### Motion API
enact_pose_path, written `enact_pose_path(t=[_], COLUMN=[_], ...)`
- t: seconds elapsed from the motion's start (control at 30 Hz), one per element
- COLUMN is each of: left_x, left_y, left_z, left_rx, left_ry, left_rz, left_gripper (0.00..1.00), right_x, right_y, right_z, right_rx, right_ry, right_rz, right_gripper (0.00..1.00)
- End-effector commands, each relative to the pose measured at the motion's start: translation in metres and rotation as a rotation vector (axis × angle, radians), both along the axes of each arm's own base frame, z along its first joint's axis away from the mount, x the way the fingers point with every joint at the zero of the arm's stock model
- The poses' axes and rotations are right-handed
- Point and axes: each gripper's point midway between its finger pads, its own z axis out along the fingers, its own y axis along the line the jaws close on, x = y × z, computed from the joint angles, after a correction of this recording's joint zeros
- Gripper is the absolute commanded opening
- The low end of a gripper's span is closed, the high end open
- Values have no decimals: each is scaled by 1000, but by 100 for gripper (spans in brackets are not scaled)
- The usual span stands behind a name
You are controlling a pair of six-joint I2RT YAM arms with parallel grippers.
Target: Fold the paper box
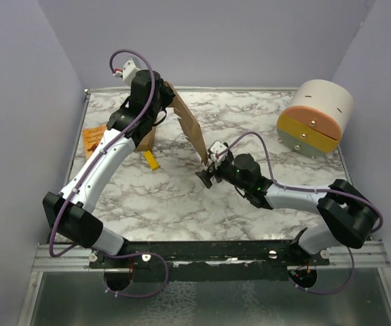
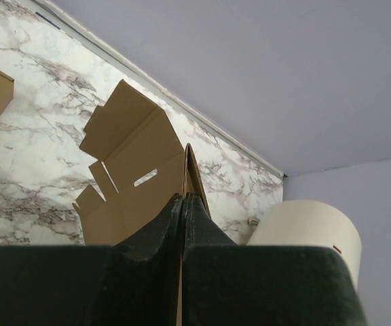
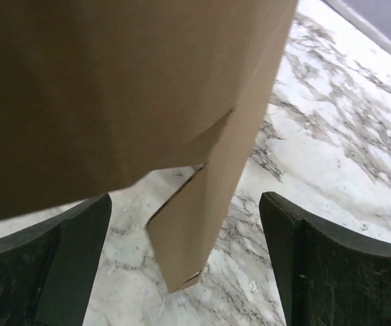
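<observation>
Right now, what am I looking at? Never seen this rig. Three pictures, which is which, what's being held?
Two robot arms bolted to a marble table. The wide picture looks down from above and behind them; the other two come from cameras on each wrist. The left tool is shut on the paper box, a flat brown cardboard sheet with tabs, lifted off the table. The right tool is open, its fingers either side of the sheet's lower edge, not gripping. Also on the table: a second brown box, an orange booklet, a yellow piece, and a round cream and orange container.
</observation>
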Motion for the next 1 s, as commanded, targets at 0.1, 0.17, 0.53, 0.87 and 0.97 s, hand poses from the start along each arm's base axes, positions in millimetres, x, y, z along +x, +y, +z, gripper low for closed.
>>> enact_pose_path(t=[0.1, 0.17, 0.53, 0.87, 0.97], left_x=[-15, -16, -26, -72, -97], left_y=[10, 12, 21, 58, 63], left_z=[31, 31, 30, -14, -23], left_rx=[-21, -15, 44, 449, 603], left_ry=[-73, -76, -106, -174, -247], left_rz=[17, 22, 13, -85, -196], left_gripper=[0, 0, 0, 58, 65], right_x=[25, 23, 39, 32, 21], right_y=[-17, -17, -28, -81, -85], right_z=[47, 50, 58, 71, 74], right_rx=[109, 104, -6, -105, -113], right_ry=[-202, -219, -196, -23, 0], right_rz=[-181, -171, -145, 183, 287], right_gripper=[52, 39, 1, 1, 1])
